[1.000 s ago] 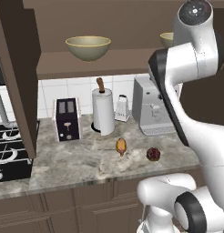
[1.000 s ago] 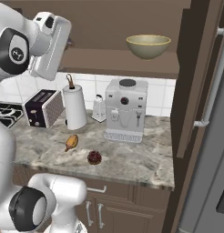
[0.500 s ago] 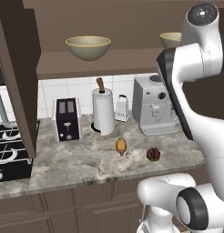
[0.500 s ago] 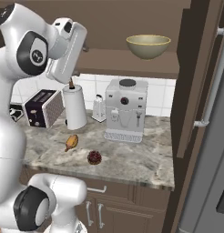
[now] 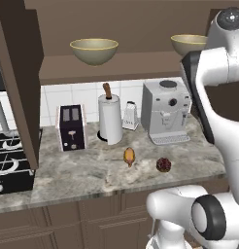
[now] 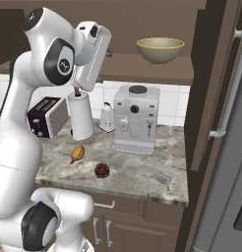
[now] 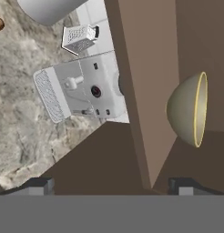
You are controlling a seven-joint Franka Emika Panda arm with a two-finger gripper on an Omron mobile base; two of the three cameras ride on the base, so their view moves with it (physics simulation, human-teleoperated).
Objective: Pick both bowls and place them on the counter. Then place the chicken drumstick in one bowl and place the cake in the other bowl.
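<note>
Drumstick (image 5: 129,155), cake (image 5: 163,165) low centre on surface (image 5: 82,170). Hand (image 7: 112,184) fingers spread wide, empty, right-hand bowl (image 7: 189,109) ahead at right on shelf (image 5: 116,65). Roll hand level, approach rim, clear shelf edge. Since earlier frame arm swung toward shelf; left-hand bowl (image 5: 93,50) unmoved.

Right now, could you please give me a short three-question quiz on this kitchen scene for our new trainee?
1. True or false: both bowls sit on the shelf.
2. What lies nearest the chicken drumstick? A) cake B) toaster C) grater
3. Fill in: the gripper is ____ and holds nothing.

Key: 1 true; 2 A; 3 open.
</note>
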